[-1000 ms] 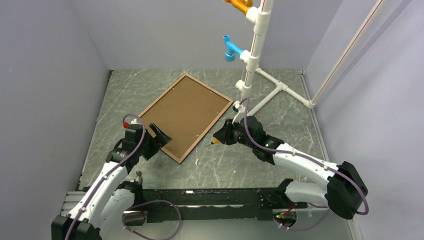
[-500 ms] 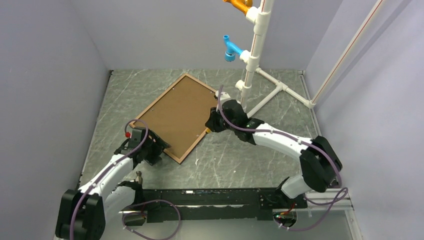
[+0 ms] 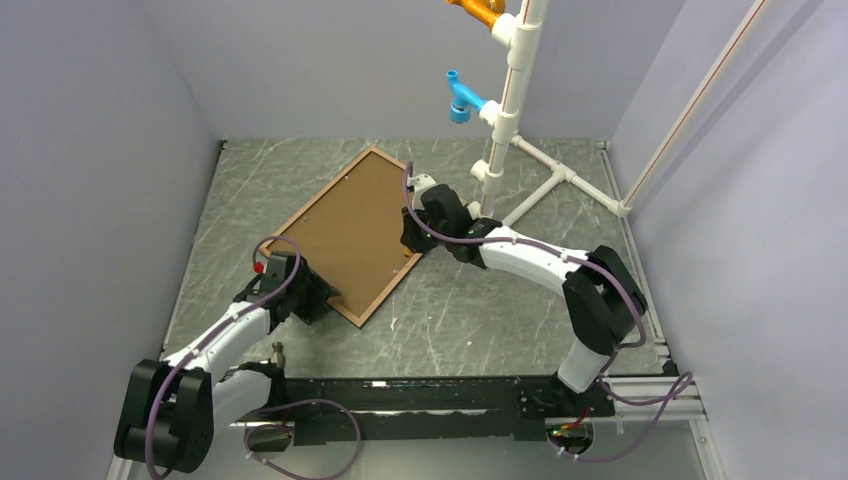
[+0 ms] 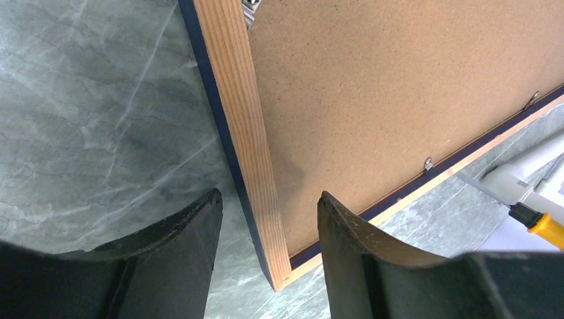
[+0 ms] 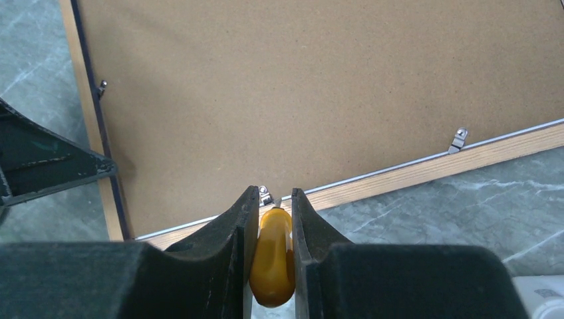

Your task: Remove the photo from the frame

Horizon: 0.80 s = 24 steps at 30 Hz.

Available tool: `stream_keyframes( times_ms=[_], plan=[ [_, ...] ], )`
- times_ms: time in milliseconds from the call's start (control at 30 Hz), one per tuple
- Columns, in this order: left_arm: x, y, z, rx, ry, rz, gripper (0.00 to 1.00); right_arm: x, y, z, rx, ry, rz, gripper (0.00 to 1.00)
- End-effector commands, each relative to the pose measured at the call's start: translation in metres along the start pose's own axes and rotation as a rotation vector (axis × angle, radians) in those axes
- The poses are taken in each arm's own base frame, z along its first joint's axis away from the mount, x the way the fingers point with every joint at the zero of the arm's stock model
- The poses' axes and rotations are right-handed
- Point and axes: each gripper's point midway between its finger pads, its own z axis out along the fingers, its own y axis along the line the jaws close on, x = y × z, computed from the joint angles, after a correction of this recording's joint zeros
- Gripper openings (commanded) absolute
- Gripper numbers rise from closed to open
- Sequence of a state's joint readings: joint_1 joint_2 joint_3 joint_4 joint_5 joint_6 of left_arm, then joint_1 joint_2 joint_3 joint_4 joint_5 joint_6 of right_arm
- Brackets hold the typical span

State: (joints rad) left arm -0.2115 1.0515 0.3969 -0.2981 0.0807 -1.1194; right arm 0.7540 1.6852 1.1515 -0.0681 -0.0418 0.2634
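The frame (image 3: 325, 190) lies face down on the table, its wooden back rim and brown backing board (image 3: 350, 225) up. The photo is hidden beneath the board. My left gripper (image 3: 318, 297) is open and straddles the frame's near-corner rim (image 4: 239, 119), one finger on each side of it in the left wrist view (image 4: 267, 196). My right gripper (image 3: 408, 240) is shut on a yellow-handled screwdriver (image 5: 273, 259). The screwdriver's tip sits at a small metal clip (image 5: 265, 195) on the frame's right long edge (image 5: 425, 174).
A white pipe stand (image 3: 500, 130) with blue and orange fittings rises just behind the right arm, its base pipes (image 3: 560, 175) on the table. Further metal clips (image 5: 457, 138) (image 4: 427, 161) hold the board. Grey walls close in left, back and right.
My right arm has swung left and forward with the screwdriver, from beside the frame to its right long edge. My left gripper has settled lower over the near corner.
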Motion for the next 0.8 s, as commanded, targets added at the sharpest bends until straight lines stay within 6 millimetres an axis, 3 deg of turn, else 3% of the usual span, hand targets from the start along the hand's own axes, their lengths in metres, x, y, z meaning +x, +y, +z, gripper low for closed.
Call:
stream_keyframes(
  times_ms=[0, 333, 600, 767],
  plan=[
    [-0.005, 0.001, 0.002, -0.009, -0.023, 0.007, 0.58, -0.017, -0.002, 0.005, 0.005, -0.020, -0.064, 0.00],
    [-0.002, 0.003, 0.005, -0.006, -0.010, -0.005, 0.49, 0.002, 0.008, 0.018, -0.015, 0.034, -0.115, 0.00],
    [0.000, 0.006, 0.006, -0.009, -0.008, -0.010, 0.45, 0.017, 0.042, 0.020, -0.096, 0.062, -0.115, 0.00],
    [0.005, 0.008, 0.010, -0.007, 0.013, -0.019, 0.40, 0.019, 0.053, 0.025, -0.148, 0.045, -0.064, 0.00]
  ],
)
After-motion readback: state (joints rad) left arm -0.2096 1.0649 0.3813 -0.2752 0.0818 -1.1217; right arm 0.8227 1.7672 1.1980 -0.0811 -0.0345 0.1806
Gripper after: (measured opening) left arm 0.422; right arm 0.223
